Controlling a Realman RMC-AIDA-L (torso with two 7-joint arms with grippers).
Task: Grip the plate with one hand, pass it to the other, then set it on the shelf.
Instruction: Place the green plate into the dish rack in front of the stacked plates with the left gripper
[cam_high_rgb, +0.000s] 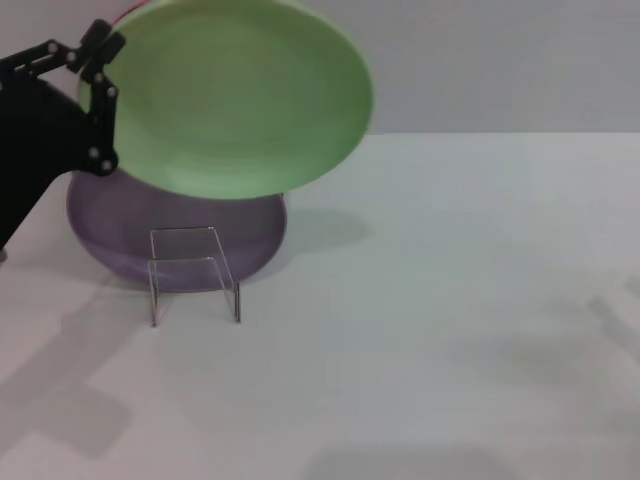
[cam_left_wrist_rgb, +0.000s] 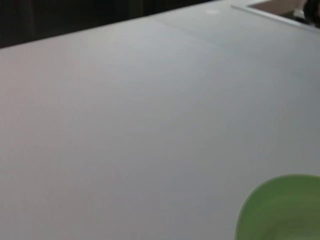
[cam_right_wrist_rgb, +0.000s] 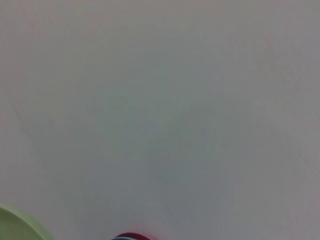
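Pale mint-green and lifted clear of the table (cam_high_rgb: 450, 330), the plate (cam_high_rgb: 235, 95) hangs tilted above the lilac plate (cam_high_rgb: 180, 250) and the metal wire shelf (cam_high_rgb: 192, 272), with your left gripper (cam_high_rgb: 98, 95) clamped on its rim at the robot's left side. Your right gripper is nowhere in view, so bring it in toward the free rim opposite the left fingers. I'd hold the plate steady and high enough to clear the shelf until the second grip is firm.
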